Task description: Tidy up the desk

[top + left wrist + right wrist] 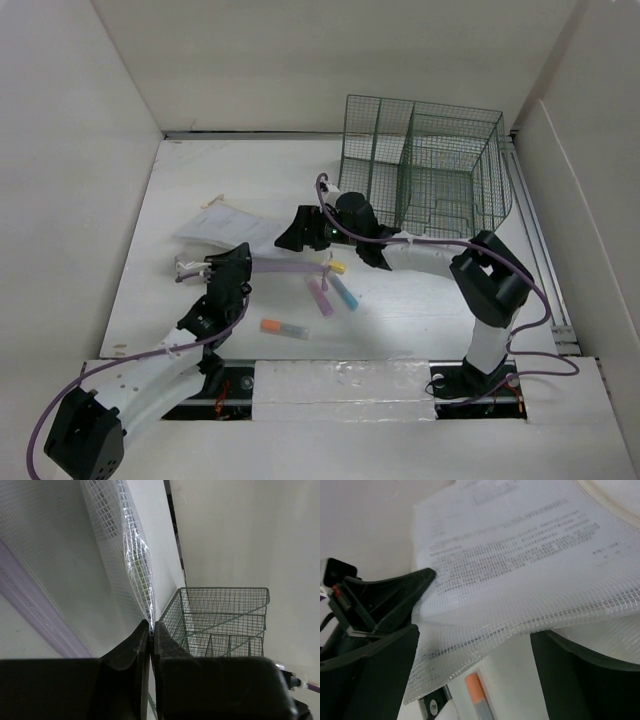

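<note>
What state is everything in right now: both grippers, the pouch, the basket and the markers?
left gripper: shut on an edge of the mesh pouch.
right gripper: open, holding nothing.
mesh pouch: paper inside, one edge raised off the desk.
wire basket: upright, nothing visible inside.
orange marker: lying flat.
purple marker: lying flat.
blue marker: lying flat.
yellow marker: lying flat.

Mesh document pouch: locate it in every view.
Top external: mesh pouch left of centre over the desk, between the arms.
Left wrist: fills the upper left, its edge pinched in the left claw.
Right wrist: spans the upper right.
Shared landmark: green wire basket, in top and left wrist views only.
</note>
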Action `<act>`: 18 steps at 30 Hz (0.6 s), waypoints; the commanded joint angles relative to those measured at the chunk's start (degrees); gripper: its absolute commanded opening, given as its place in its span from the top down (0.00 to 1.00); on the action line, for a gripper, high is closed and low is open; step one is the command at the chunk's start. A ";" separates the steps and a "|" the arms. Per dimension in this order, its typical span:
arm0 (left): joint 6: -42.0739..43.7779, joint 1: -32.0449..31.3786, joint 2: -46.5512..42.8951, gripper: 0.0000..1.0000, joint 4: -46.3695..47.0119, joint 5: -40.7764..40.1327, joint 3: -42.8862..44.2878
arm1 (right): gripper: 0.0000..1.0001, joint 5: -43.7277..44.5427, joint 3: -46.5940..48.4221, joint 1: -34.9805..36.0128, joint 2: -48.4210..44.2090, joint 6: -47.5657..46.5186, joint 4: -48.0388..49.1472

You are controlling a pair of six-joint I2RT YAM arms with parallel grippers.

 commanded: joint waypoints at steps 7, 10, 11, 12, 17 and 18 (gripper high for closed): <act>2.86 -0.03 -2.03 1.00 4.12 4.62 -0.03 | 0.00 2.68 0.35 1.08 -1.33 3.17 -6.25; 2.51 -0.03 -2.30 1.00 6.05 7.17 -1.61 | 0.00 0.49 0.43 1.08 1.30 7.21 -2.47; 2.34 -0.03 -2.47 1.00 6.41 7.96 -2.14 | 0.00 -0.12 1.57 1.08 3.05 7.92 -1.51; 2.16 -0.03 -2.91 1.00 6.67 8.06 -2.40 | 0.00 -0.91 2.10 1.69 3.85 8.80 -0.72; 3.30 -0.03 -5.72 1.00 8.69 8.76 -4.34 | 0.00 0.57 5.79 3.19 7.28 11.79 0.70; 4.00 -0.03 -7.12 1.00 6.69 8.24 -3.64 | 0.00 1.53 6.41 3.71 7.64 12.14 0.61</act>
